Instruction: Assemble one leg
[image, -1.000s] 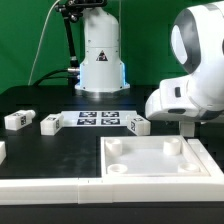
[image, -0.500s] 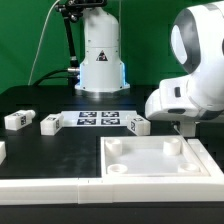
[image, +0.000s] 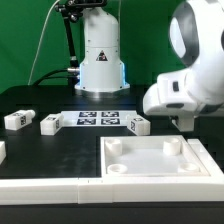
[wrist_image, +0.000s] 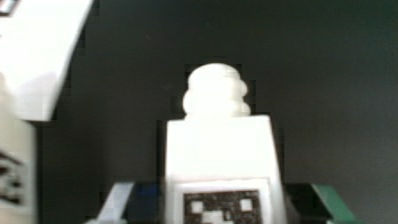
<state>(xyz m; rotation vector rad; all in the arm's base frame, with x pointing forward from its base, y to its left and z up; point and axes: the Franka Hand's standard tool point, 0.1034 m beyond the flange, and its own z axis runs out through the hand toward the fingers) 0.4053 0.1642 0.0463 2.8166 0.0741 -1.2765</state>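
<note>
Wrist view is showing the gripper (wrist_image: 221, 203) pinching the leg (wrist_image: 222, 140), a small white tagged block, with its rounded peg pointing away over the black table (wrist_image: 320, 60). In the exterior view, the arm is hanging by the far edge of the white panel (image: 150, 160), on the exterior view's right; the leg can be made out there just under the fingers.

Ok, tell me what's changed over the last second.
The arm rose a little. The claw closed; in the wrist view the claw grips the leg. The white panel, the marker board and the three small blocks stayed put.
</note>
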